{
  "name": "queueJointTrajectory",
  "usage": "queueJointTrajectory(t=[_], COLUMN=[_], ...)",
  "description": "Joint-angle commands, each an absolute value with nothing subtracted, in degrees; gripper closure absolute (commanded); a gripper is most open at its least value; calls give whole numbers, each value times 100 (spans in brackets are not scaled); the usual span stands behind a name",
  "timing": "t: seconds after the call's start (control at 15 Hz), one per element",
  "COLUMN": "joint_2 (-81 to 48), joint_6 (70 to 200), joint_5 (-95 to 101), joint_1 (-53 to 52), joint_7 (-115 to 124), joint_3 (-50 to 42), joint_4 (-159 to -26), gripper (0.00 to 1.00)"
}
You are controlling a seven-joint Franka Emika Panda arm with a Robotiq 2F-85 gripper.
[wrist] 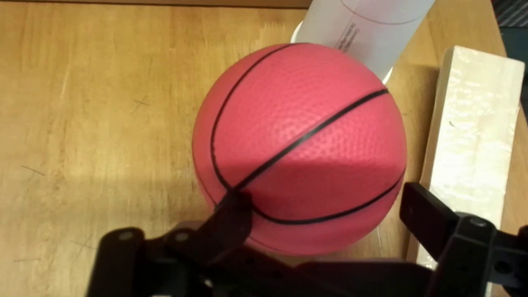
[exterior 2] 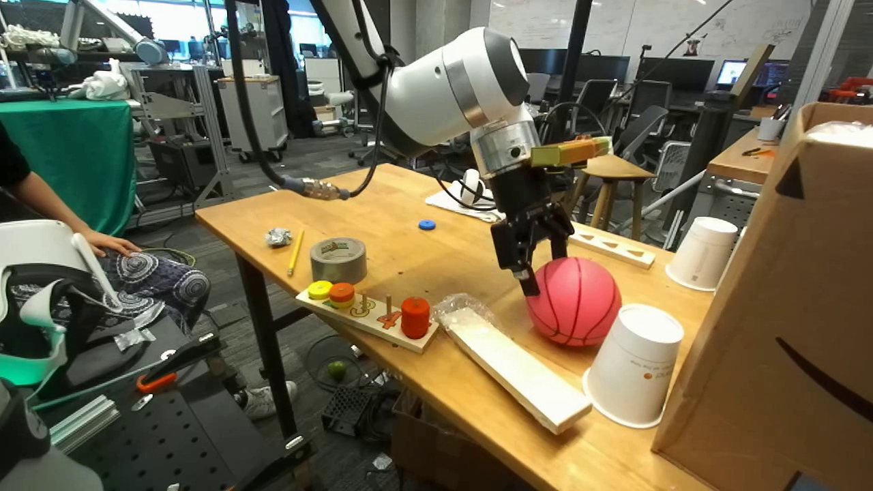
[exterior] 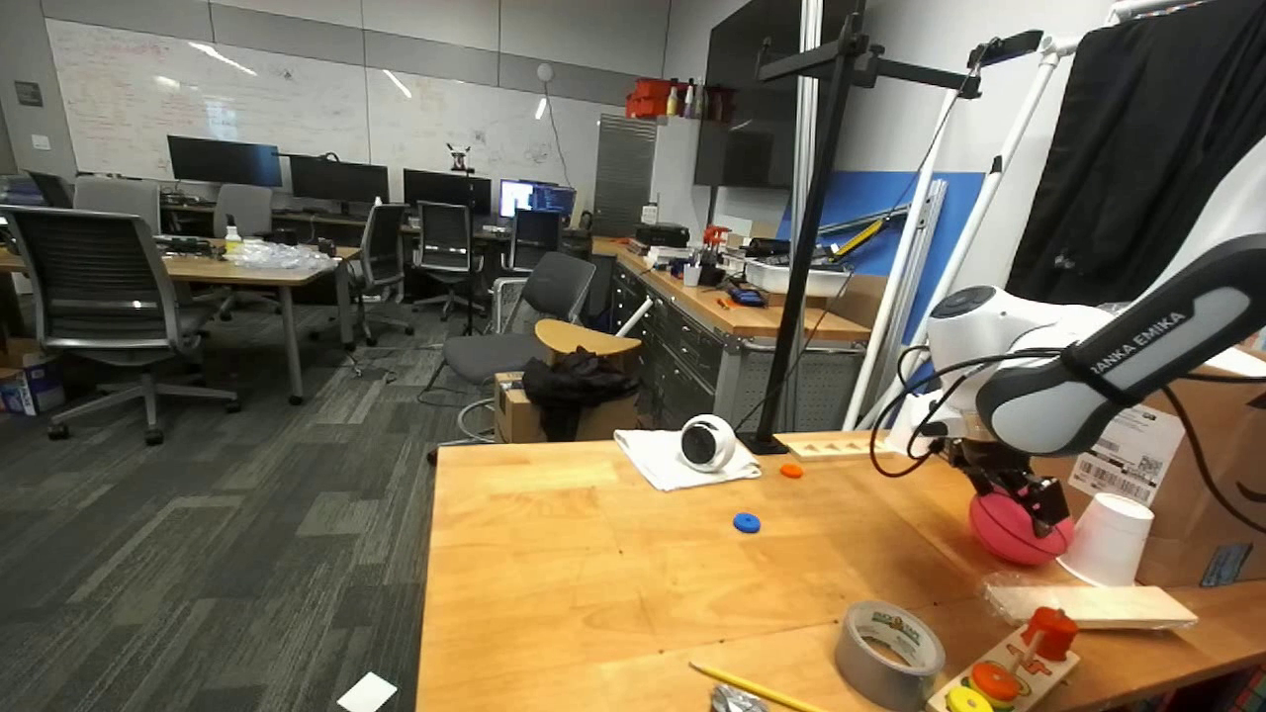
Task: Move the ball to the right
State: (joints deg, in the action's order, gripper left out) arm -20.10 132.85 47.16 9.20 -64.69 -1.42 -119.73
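Ball [exterior 2: 575,301] sits on the worktop [exterior 2: 436,266]. Left to right in an exterior view: pale block [exterior 2: 511,368], end effector [exterior 2: 544,267], ball, upturned paper cup [exterior 2: 634,368]. Fingers [wrist: 429,218] apart; in wrist view one overlaps the ball, one is just off its edge. Contact: can't tell. Ball's probably light, slightly squashy; pebbled skin should grip OK, but it may roll. Best hold: opposite sides at the widest diameter. Sphere, so no heading, no long axis; thick seam runs diagonally in wrist view.

One ball [exterior 2: 574,301], two upside-down cups [exterior 2: 635,365] [exterior 2: 702,252] — one tape roll [exterior 2: 338,264], one yellow pencil [exterior 2: 296,252].
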Motion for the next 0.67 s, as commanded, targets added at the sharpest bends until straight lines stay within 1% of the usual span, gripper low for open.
queueJointTrajectory(t=[0.0,0.33,0.6], joint_2=[-2060,-2351,-2624], joint_6=[13827,14223,14146], joint_5=[4631,5135,5532], joint_1=[836,648,664], joint_7=[-6283,-5785,-5437], joint_3=[-174,-341,-420], joint_4=[-11926,-11724,-11511], gripper=[0,0,0])
